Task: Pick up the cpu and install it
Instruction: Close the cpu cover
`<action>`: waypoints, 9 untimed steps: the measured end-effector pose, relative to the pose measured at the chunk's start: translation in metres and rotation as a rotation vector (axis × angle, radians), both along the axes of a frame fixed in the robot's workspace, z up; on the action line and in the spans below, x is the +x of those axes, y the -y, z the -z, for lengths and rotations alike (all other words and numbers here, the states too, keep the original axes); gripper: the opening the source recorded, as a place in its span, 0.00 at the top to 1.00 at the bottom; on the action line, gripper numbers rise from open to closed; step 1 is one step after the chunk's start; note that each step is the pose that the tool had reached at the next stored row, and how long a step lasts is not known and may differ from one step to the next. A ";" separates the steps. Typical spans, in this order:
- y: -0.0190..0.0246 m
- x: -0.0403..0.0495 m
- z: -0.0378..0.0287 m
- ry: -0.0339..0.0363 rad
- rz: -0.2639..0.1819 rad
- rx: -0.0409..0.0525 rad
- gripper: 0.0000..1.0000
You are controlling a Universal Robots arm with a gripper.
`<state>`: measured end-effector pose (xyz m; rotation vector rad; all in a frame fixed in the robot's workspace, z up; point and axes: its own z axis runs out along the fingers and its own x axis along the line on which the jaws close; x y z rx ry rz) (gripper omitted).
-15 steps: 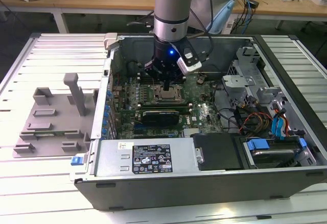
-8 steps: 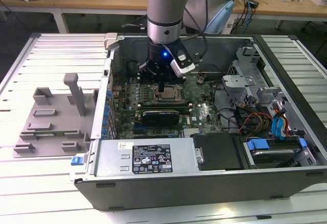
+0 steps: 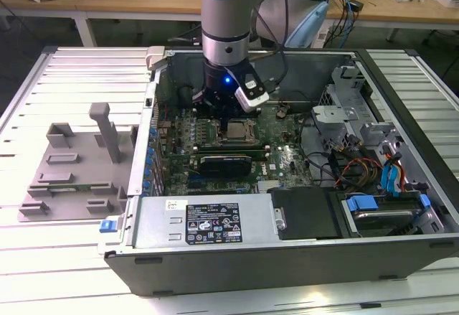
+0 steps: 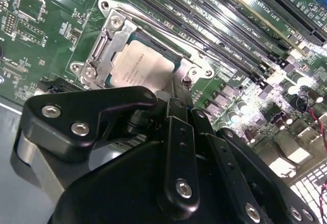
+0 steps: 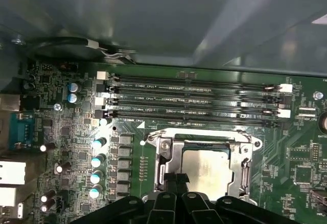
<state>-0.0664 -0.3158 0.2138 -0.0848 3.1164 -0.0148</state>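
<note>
The cpu [image 3: 237, 130] lies flat in the motherboard socket inside the open computer case, its silvery-grey top [image 4: 140, 66] showing through the metal socket frame [image 4: 110, 40]. In the first wrist view the cpu [image 5: 207, 170] also sits level inside the frame [image 5: 163, 147]. My gripper [image 4: 176, 89] hangs just above the socket at the cpu's edge, its black fingers drawn together and shut with nothing between them. Its tips [image 5: 175, 179] stand over the frame's side next to the chip. In the exterior view the gripper [image 3: 231, 113] is low over the board.
Several memory slots [image 5: 194, 101] run beside the socket. A grey plastic fixture [image 3: 72, 168] lies outside the case at the exterior view's left. The power supply [image 3: 208, 222], drive cage [image 3: 387, 211] and loose cables [image 3: 344, 164] crowd the case. Case walls [image 3: 152, 114] surround the board.
</note>
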 end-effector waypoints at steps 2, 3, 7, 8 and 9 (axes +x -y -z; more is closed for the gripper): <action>0.0000 -0.0016 0.0022 0.0000 0.000 -0.0001 0.89; -0.0001 -0.0029 0.0032 0.0000 0.000 0.0000 0.89; -0.0001 -0.0042 0.0090 0.0001 0.000 0.0001 0.89; 0.0000 -0.0044 0.0099 -0.0004 0.000 -0.0004 0.89; 0.0000 -0.0044 0.0100 -0.0002 0.000 -0.0003 0.89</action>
